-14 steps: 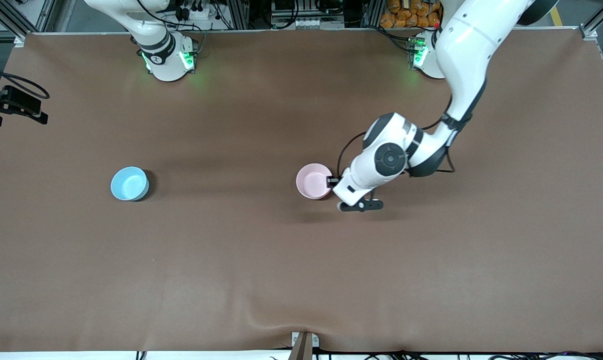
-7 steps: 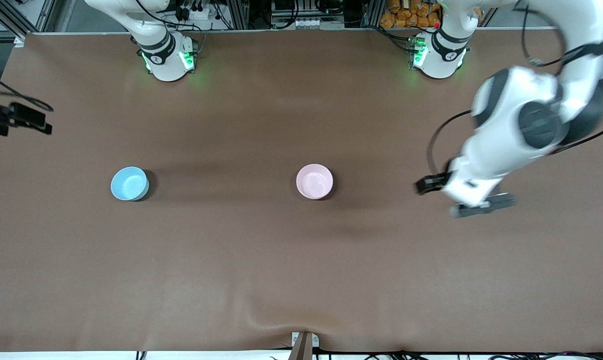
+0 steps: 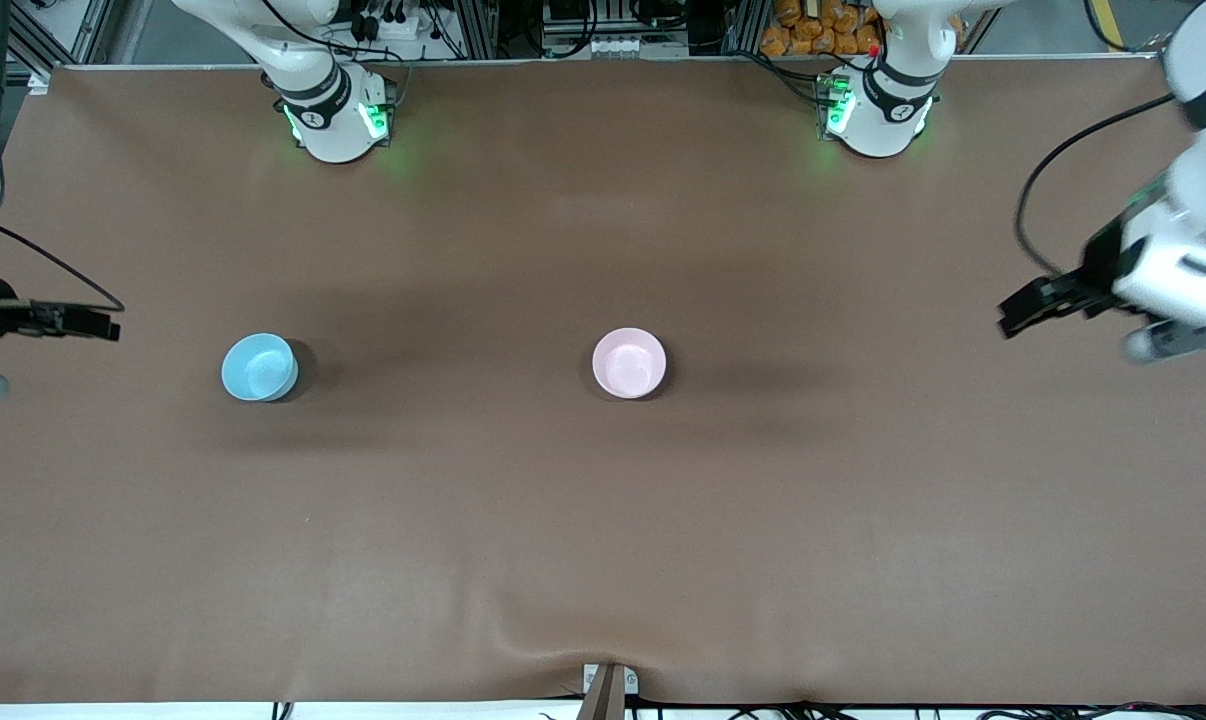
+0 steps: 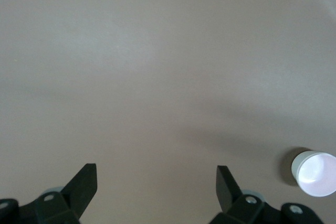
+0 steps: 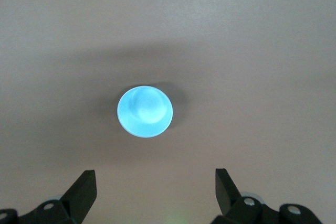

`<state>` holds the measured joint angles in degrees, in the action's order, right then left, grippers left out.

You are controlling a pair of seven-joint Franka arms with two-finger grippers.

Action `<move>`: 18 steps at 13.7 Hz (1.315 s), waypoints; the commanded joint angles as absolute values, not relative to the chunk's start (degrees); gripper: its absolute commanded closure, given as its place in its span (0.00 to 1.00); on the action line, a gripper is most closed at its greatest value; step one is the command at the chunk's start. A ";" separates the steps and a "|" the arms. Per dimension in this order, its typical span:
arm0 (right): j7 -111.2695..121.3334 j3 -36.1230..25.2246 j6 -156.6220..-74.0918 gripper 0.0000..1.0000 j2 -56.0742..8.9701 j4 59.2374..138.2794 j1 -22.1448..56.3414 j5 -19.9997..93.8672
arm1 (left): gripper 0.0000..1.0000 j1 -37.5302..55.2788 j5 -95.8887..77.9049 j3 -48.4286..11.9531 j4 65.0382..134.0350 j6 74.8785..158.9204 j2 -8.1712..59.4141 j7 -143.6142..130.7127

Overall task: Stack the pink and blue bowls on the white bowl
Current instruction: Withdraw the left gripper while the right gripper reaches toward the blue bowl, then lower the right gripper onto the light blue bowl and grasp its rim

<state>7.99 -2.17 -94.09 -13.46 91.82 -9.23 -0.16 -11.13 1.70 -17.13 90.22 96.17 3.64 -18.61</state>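
Bowls sit apart on the brown cloth-covered table. From my front camera, the small round pale pink plastic bowl stands upright near the middle of the table. The small round sky-blue plastic bowl is well away from it at nine o'clock, toward the right arm's end, also upright and on the bare cloth. Nothing touches either bowl. I cannot tell whether another bowl sits under the pink one.

The left gripper hangs over bare cloth at the left arm's end of the table, at about three o'clock from the pink bowl and well apart from it. Its jaws are spread wide with nothing between them. On its wrist camera the pink bowl shows small and pale, off to one corner.

The right gripper hangs over the right arm's end of the table, at nine o'clock from the blue bowl. Its jaws are also wide and hold nothing, and its wrist camera looks down into the blue bowl just ahead of the fingertips
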 commanded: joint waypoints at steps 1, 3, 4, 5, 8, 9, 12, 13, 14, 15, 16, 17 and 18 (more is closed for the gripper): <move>15.79 -1.41 -105.85 0.00 -12.13 102.70 -12.47 1.76 | 0.00 -6.81 0.18 -9.81 91.14 94.14 0.71 -10.92; 16.52 -1.41 -114.65 0.00 -12.13 110.09 -13.36 1.93 | 0.00 2.35 0.26 -0.03 91.06 91.94 -0.08 -10.64; 16.61 -1.32 -118.09 0.00 -12.30 112.82 -13.36 1.93 | 0.00 2.20 0.26 -0.35 91.14 91.85 -0.17 -10.55; 16.61 -1.32 -120.39 0.02 -13.00 114.68 -13.19 1.93 | 0.00 1.50 0.26 -1.22 91.32 91.76 -0.44 -10.46; 22.03 -1.23 -130.74 0.19 -15.73 119.34 -13.36 1.93 | 0.00 0.44 0.26 -2.64 91.50 91.58 -1.23 -10.37; 23.97 -1.23 -134.09 0.27 -16.86 120.75 -13.62 2.02 | 0.00 0.44 0.26 -2.64 91.93 91.58 -2.01 -10.46; 24.08 -1.14 -139.56 0.36 -18.63 124.18 -13.19 3.77 | 0.00 0.26 0.35 -2.64 92.20 91.67 -2.11 -10.55; 24.08 -1.14 -139.83 0.36 -19.07 124.54 -13.18 3.78 | 0.00 0.26 0.35 -2.64 92.20 91.67 -2.02 -10.55; 24.08 -1.14 -139.83 0.36 -19.25 124.80 -13.18 3.78 | 0.00 0.26 0.35 -2.64 92.11 91.67 -2.02 -10.55; 24.08 -1.06 -139.83 0.36 -19.34 125.24 -13.18 3.87 | 0.00 0.26 0.35 -2.64 92.11 91.76 -1.93 -10.55; 24.08 -1.05 -139.83 0.38 -19.51 125.51 -13.18 4.22 | 0.00 0.26 0.35 -2.64 91.85 91.93 -1.85 -10.55; 24.08 -0.97 -139.83 0.39 -19.60 126.12 -13.10 6.31 | 0.00 0.35 0.44 -2.64 91.76 92.11 -1.67 -10.55; 24.34 -0.97 -140.53 0.43 -20.12 126.56 -12.66 8.24 | 0.00 0.26 0.53 -2.64 91.76 92.20 -1.58 -10.55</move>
